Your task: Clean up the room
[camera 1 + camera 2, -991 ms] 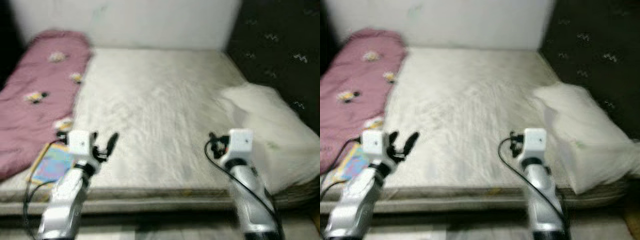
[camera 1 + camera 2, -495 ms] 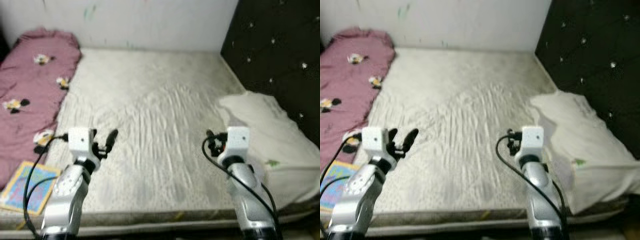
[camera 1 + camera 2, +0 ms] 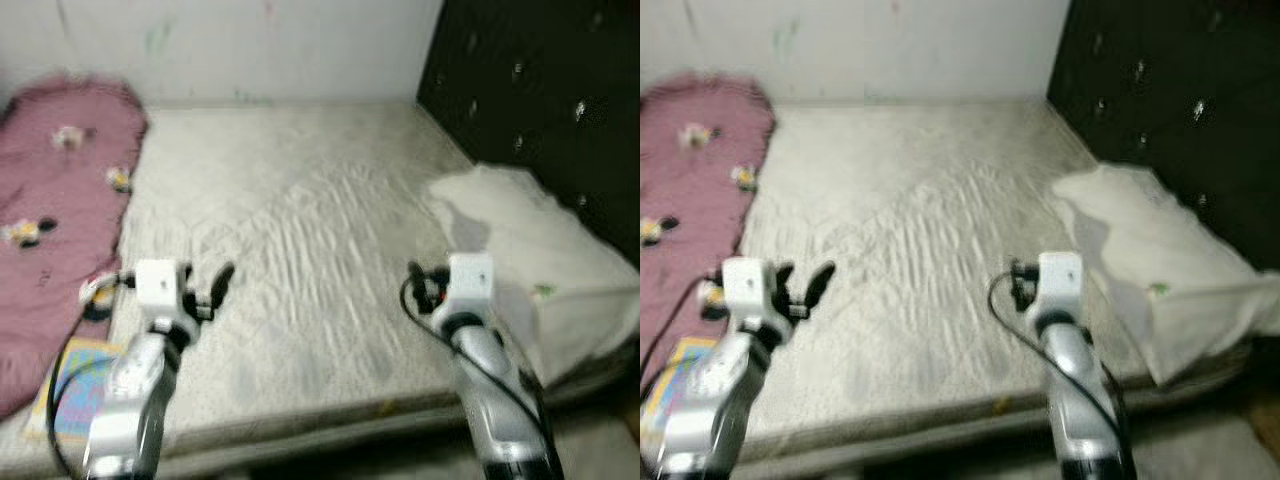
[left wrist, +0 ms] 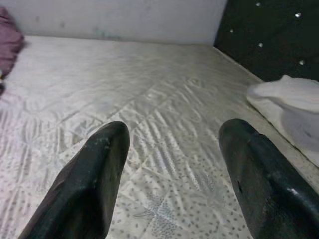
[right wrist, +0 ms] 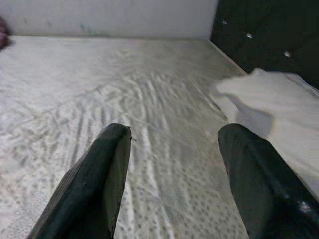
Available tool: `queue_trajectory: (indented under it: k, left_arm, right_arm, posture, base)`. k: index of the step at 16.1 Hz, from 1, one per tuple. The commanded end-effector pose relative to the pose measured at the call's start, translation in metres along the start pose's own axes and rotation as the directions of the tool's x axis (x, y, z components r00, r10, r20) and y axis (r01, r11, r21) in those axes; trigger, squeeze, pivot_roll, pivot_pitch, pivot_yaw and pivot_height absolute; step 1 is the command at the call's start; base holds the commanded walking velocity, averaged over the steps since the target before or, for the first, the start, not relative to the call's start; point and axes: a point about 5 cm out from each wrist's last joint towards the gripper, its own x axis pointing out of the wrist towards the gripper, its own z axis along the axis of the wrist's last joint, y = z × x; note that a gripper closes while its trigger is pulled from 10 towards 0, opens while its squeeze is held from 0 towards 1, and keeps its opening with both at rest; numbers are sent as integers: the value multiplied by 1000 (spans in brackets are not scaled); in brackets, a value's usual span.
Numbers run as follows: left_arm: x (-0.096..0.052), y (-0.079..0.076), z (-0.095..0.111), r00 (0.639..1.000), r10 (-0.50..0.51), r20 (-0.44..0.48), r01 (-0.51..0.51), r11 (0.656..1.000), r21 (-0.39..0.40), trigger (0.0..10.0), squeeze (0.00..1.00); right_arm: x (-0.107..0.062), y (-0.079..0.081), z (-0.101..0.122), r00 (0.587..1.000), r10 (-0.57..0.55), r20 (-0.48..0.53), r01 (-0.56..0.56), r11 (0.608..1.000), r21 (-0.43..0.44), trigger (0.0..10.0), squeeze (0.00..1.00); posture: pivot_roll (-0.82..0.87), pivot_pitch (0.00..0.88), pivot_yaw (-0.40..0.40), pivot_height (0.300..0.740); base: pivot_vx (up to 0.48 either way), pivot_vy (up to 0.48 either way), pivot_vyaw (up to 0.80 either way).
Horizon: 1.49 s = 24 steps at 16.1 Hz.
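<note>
On the near left corner of the bed (image 3: 300,250), beside the edge of the pink blanket (image 3: 50,220), lies a colourful picture book (image 3: 75,400) — flat on the mattress, its long axis running roughly from the near edge toward the far wall, tilted a little. It sits just to the left of the left claw (image 3: 205,290) and nearer to the robot than the fingertips, so that arm would have to swing left and drop back toward the bed's near edge to meet it. The left claw hovers over bare mattress with its two black fingers (image 4: 94,184) spread wide, gripping nothing.

On the right side a white pillow (image 3: 530,260) lies slumped against the dark tufted headboard (image 3: 540,90), its length running near-to-far along the right edge and its near end hanging slightly over the bed's corner. The right claw (image 5: 174,179) is held just left of it, fingers wide apart and empty; in the right wrist view the pillow spreads off to the right of the fingers, close by.

So each loose thing has its own nearer arm — book to the left one, pillow to the right. Judging by the layout, the pillow is the closer reach, needing only a short sideways move. The book is blurred and partly hidden by the left arm, so where its edges lie cannot be told exactly.
</note>
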Motion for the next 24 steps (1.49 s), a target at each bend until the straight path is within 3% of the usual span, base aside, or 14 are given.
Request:
queue_trajectory:
  k: [1,15,19,24]
  left_arm:
    - [-1,5,3,1000,14,4,-14,1000,13,10000,0]
    - [0,5,3,1000,23,3,-23,999,22,10000,0]
    - [0,7,3,1000,31,5,-31,999,27,10000,0]
    - [0,7,4,999,34,9,-34,999,28,10000,0]
  right_arm:
    - [1,5,4,1000,15,17,-16,1000,5,10000,0]
    - [3,11,7,998,59,39,-58,998,-22,10000,0]
    - [3,12,8,998,59,37,-58,998,-19,10000,0]
    - [4,11,6,998,46,33,-45,999,-7,10000,0]
  posture:
    - [-18,0,-38,740]
    - [-13,0,-41,740]
    - [-12,0,-41,740]
    - [-14,0,-35,740]
  base:
    - [0,465,0]
    - [0,465,0]
    - [0,462,642]
    - [0,369,0]
